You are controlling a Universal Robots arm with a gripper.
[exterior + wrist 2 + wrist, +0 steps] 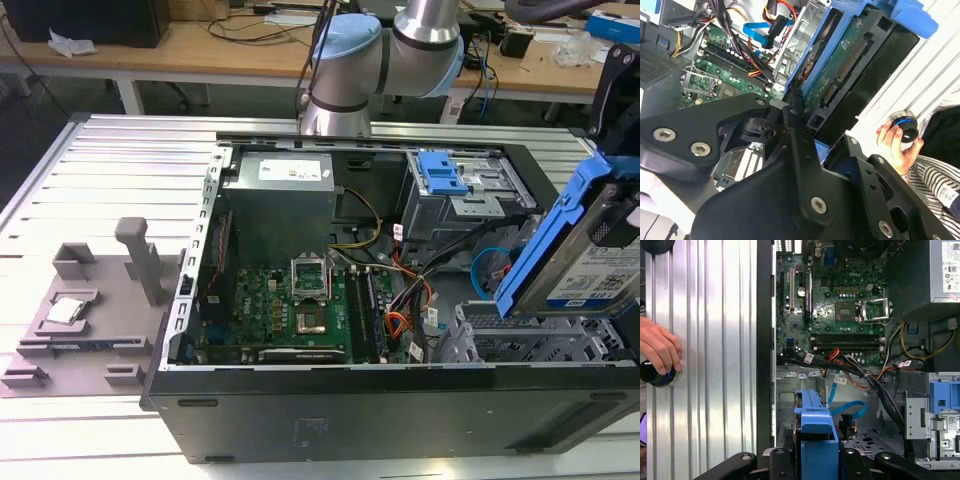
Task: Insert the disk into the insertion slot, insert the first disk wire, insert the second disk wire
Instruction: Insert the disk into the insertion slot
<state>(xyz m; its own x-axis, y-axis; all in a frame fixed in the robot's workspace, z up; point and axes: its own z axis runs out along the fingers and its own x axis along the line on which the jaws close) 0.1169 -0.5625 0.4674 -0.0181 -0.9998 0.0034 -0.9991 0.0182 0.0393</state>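
**Drive held tilted over its bay**

The black fingers [785, 467] are clamped on the end of the bright blue plastic carrier that frames the flat silver hard drive with the white label [592, 262]. In the exterior view the drive hangs tilted over the silver perforated sheet-metal drive cage [530, 342], at the open computer case's [400, 415] corner on that view's right. It is not yet in the bay.

The drive looks stiff and dense for its size. The second wrist view shows its bare green circuit board, so the carrier's frame seems the safe place to hold. The plastic may be smooth and give a little.

The bay is drive-sized, with thin metal edges and the case wall close by. The thin flat light blue cable [849, 409] loops just beside the cage, and the red, orange and black wire bundle [402, 324] lies nearby. Above the case there is open room. A person's hand [659, 347] rests on a black knob on the ribbed metal bench [110, 170].
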